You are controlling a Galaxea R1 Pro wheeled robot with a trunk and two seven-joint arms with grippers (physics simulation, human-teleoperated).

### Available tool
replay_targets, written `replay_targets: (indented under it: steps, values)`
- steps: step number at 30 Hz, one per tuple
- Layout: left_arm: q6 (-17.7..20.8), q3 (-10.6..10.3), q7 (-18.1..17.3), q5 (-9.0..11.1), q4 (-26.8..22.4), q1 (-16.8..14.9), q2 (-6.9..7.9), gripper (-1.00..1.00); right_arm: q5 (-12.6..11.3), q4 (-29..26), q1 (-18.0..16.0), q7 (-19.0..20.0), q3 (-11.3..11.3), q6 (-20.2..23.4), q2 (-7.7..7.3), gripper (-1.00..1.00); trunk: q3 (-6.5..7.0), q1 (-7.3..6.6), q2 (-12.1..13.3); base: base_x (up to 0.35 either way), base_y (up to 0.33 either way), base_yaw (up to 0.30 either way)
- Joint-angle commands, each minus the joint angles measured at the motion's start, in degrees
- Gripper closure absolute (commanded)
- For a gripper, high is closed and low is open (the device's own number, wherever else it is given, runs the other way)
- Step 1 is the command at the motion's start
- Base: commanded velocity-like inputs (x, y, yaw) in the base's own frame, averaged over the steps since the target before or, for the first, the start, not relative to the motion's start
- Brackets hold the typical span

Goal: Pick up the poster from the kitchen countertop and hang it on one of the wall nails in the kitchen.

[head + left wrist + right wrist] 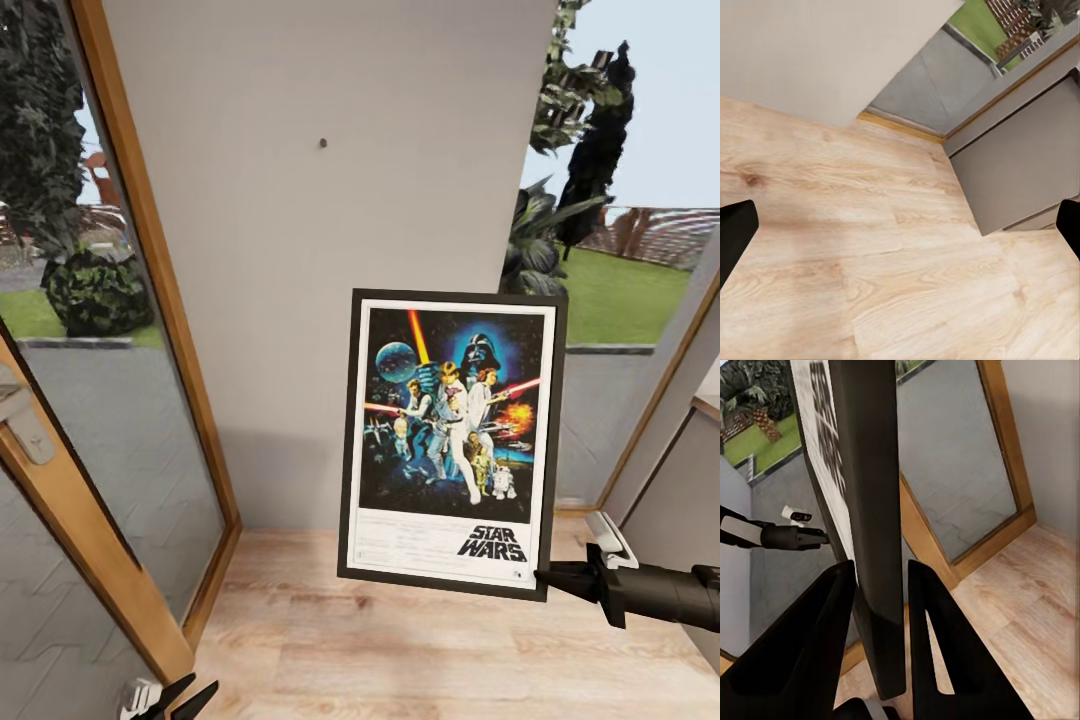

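- Fingers of my right pincer (881, 619) are clamped narrowly on the black frame edge of the upright rectangular Star Wars poster (452, 443) — white border, dark blue artwork with figures and lightsabers.
- From the head view, my right pincer (545, 576) grips the poster at its lower right corner, holding it upright in the air above the pale wooden plank floor (400, 650).
- Poster hangs in front of the plain grey wall (300, 250), below and to the right of a small dark wall nail (323, 143) — well apart from it.
- My left pincer (180, 697) sits well above the floor, jaws spread wide, holding nothing; its black fingertips (735, 232) flank bare planks.
- Glass panels in light wooden frames (150, 300) stand either side of the wall.
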Motion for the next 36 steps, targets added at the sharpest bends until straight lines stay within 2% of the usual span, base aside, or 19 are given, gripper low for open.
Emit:
replay_targets:
  steps: [1,12,18,25,28,29,32,36]
  values:
    - [-0.25,0.07,-0.16,0.03,0.06,-0.05,0.01,-1.0,-0.09,0.0,-0.05,0.25,0.0,0.71,-0.01,1.0,-0.13,0.05,-0.13,0.067,-0.019,0.0]
    - [-0.21,0.07,-0.14,0.03,0.06,-0.06,0.08,-1.0,-0.09,0.04,-0.05,0.25,0.08,0.8,0.0,1.0,-0.02,0.05,-0.13,0.009,-0.003,-0.051]
    - [-0.13,0.07,-0.09,0.03,0.06,-0.08,0.03,-1.0,-0.07,0.02,-0.05,0.25,0.05,0.66,1.26,1.0,-0.01,0.05,-0.13,0.0,0.0,-0.004]
    - [0.04,0.07,0.01,0.03,0.06,-0.08,0.03,-1.0,-0.12,-0.04,-0.05,0.25,0.02,0.59,1.55,1.0,-0.01,0.05,-0.13,0.0,0.0,0.0]
    - [0.24,0.07,0.16,0.09,0.14,1.09,-0.02,-1.0,-0.13,0.03,-0.12,-0.68,0.37,0.46,1.64,1.0,-0.01,0.05,-0.13,0.0,0.0,0.0]
    - [0.3,0.13,0.25,0.13,0.15,2.72,0.05,-1.0,-0.21,-0.07,-1.51,-0.99,0.49,0.61,1.65,1.0,-0.01,0.05,-0.13,0.0,0.0,0.0]
    - [0.3,0.17,0.27,0.36,0.15,4.87,0.19,-1.0,-0.2,-0.05,-3.69,-1.08,0.6,0.99,1.7,1.0,-0.01,0.05,-0.13,0.0,0.0,0.0]
    - [0.3,0.2,0.29,0.44,0.15,6.09,0.22,-1.0,-0.19,-0.1,-7.26,-1.06,0.74,3.23,1.84,1.0,-0.01,0.05,-0.13,0.0,0.0,0.0]
